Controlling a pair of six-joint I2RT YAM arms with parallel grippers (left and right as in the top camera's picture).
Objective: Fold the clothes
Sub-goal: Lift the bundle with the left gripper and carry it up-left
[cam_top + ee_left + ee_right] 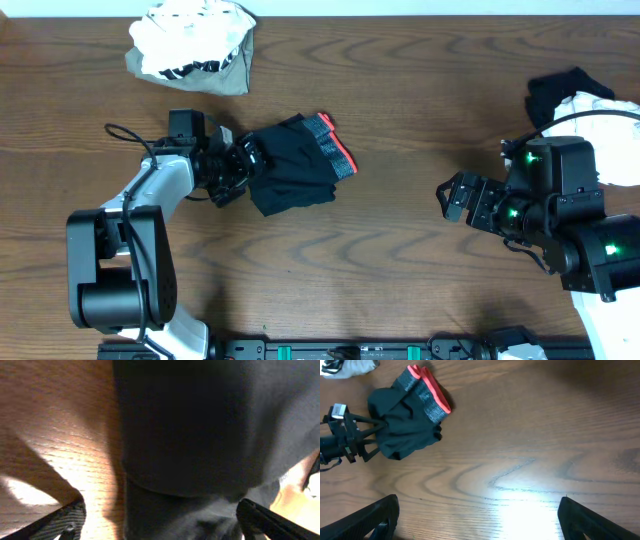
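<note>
The black garment [292, 165] lies bunched on the wooden tabletop [410, 90], just off the middle toward 9 o'clock in the overhead view. Its grey band [324, 143] and coral-red edge [344, 160] run along the side at 3 o'clock.

The left pincer [250, 166] sits at the garment's 9 o'clock edge. In the left wrist view its fingers [65, 521] stand wide apart at the bottom corners, with dark fabric filling the space between them, so it is open and not clamped on the cloth.

The right pincer [447, 197] is out toward 3 o'clock, well apart from the garment. It is also open: its fingers [375, 515] are spread at the lower corners of the right wrist view, with only bare wood between them.

A white and grey heap [195, 45] rests near the far edge at 11 o'clock. A black and white heap [580, 95] lies at about 2 o'clock, just beyond the right arm.
</note>
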